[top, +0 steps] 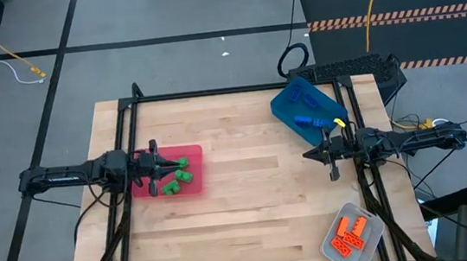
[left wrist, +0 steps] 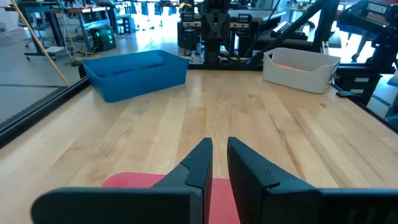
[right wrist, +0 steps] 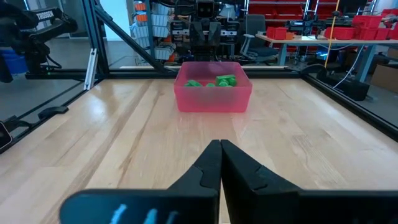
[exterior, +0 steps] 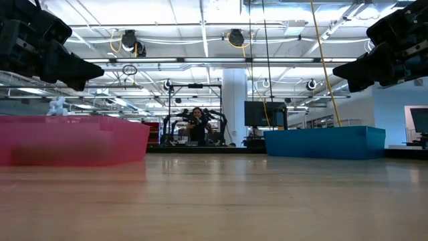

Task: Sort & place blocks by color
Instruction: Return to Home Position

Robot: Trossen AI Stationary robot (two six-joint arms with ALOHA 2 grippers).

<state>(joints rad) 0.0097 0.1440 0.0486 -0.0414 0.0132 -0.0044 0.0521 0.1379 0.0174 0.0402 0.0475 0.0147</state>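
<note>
Several green blocks [top: 178, 178] lie in the red tray [top: 194, 152] at the table's left. My left gripper [left wrist: 219, 146] hovers level above that tray's left part, its fingers a narrow gap apart with nothing between them. Blue blocks [top: 305, 121] lie in the blue tray [top: 304, 101] at the far right. Orange blocks [top: 353, 233] lie in the clear-grey tray [top: 333, 249] at the near right corner. My right gripper [right wrist: 220, 144] is shut and hangs level above the bare table just in front of the blue tray, pointing at the red tray [right wrist: 213, 99].
A black frame [top: 229, 90] runs around the table's edges. The wide wooden middle [top: 248, 190] between the trays is bare. A person [exterior: 196, 124] sits in the room far beyond the table.
</note>
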